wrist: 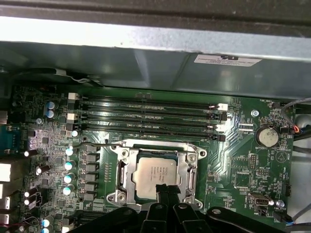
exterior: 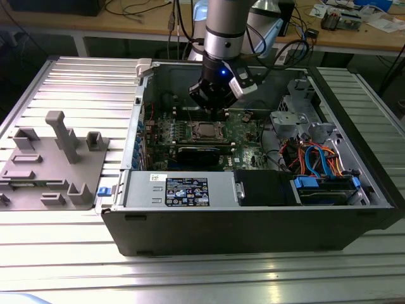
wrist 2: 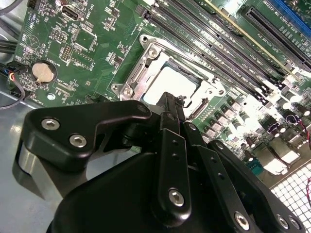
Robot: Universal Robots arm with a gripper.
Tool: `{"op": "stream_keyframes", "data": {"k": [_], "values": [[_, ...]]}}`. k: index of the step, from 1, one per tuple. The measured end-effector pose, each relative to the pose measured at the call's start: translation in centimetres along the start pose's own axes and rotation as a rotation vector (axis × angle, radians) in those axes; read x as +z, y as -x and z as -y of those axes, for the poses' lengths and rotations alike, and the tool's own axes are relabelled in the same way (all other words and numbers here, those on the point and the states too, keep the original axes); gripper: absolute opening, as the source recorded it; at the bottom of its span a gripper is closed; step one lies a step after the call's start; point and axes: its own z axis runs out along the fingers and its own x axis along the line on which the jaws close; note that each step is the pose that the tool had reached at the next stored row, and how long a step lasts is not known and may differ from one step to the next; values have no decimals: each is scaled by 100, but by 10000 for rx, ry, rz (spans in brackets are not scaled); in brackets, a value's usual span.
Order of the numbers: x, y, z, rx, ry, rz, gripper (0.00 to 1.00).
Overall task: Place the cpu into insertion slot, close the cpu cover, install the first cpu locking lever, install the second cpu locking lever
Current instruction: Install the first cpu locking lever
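Note:
The cpu [wrist: 156, 171] lies flat in the insertion slot on the green board, silver top up; it also shows in the second wrist view [wrist 2: 171, 83] and the exterior view [exterior: 205, 131]. The slot's contact field is hidden under it. The cpu cover [wrist: 127, 167] lies down around the chip as a silvery frame [wrist 2: 146, 65]. A thin locking lever rod [wrist: 97, 144] runs along the socket's edge by the memory slots. My gripper [wrist: 165, 190] hangs just above the socket's edge, its black fingers [wrist 2: 167, 104] pressed together and holding nothing that I can see. In the exterior view the gripper [exterior: 212, 109] sits low inside the open case.
Memory slots [wrist: 146, 114] run beside the socket. A long black card [exterior: 199, 154] lies on the near side, and a power supply [exterior: 180, 190] fills the case front. Coloured cables [exterior: 316, 158] are on the exterior view's right. A grey fixture [exterior: 50, 158] stands outside the case.

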Motion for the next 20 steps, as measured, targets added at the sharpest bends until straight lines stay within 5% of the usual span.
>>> {"op": "stream_keyframes", "data": {"k": [20], "values": [[1, -63, -4, 0, 0, 0, 11]]}}
